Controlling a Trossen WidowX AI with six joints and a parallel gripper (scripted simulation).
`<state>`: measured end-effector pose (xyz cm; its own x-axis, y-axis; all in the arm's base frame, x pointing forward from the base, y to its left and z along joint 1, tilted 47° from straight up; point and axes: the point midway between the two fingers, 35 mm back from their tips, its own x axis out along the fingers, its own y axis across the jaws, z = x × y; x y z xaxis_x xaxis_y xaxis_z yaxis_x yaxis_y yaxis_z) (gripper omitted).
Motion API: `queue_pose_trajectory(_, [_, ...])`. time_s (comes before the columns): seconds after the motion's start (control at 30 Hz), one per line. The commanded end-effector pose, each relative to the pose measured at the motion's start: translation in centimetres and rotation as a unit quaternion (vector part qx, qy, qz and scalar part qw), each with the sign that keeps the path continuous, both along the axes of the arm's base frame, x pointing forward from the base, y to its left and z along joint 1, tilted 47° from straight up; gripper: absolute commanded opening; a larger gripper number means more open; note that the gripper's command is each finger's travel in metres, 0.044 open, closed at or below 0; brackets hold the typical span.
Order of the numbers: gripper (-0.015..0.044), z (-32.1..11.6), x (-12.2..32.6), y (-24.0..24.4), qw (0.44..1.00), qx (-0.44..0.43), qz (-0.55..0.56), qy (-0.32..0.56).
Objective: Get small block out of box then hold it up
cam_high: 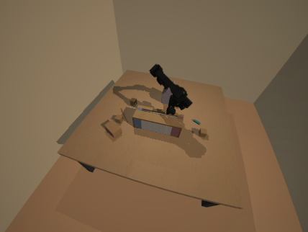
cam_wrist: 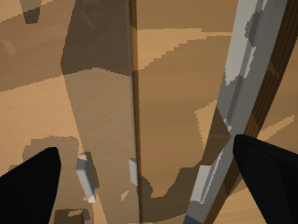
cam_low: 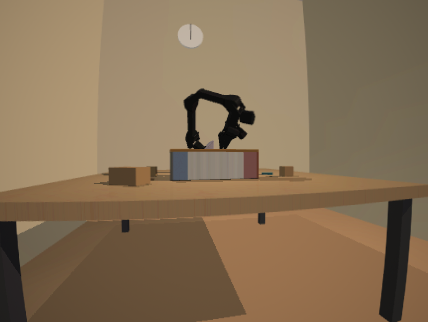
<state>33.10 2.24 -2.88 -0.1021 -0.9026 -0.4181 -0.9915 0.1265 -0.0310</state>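
Top, claw: mine [cam_high: 170, 111] [cam_wrist: 147, 150], low over the rear edge of the box [cam_high: 158, 120] [cam_low: 215, 165] [cam_wrist: 175, 90]; nothing held.
Top, surface: pale wood [cam_high: 151, 162] [cam_low: 210, 209]; small brown cube [cam_high: 203, 132] [cam_low: 286, 171] and teal piece [cam_high: 196, 122] [cam_low: 267, 173] beyond the red end, larger brown block [cam_high: 113, 128] [cam_low: 129, 176] off the blue end.
Top, room: plain tan walls, orange-brown floor.
Exterior, box: upright, blue panel at one end, red at the other; my arm [cam_low: 215, 95] arches behind it.
Exterior, room: round clock [cam_low: 190, 36] on the far wall; dark table legs.
Wrist, fingers: wide apart, nothing between them; box top and a slot pass beneath.
Wrist, block: the task's block cannot be made out; presumably on the shelf inside.
Method, judged: confirm which end is open before any push; enter by the slot, nudge lightly along the shelf, keep clear of the walls.
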Motion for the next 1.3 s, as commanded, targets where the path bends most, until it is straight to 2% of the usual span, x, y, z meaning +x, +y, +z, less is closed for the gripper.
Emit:
queue_pose_trajectory(0.0, [0.0400,-0.4,-0.2,-0.7,1.000,-0.002,0.001,0.003])
queue_pose_trajectory(0.93, [0.0400,-3.1,-1.3,-4.2,1.000,-0.005,0.000,0.004])
queue_pose_trajectory(1.27, [0.0400,-2.0,-1.2,-4.6,1.000,-0.003,-0.001,0.001])
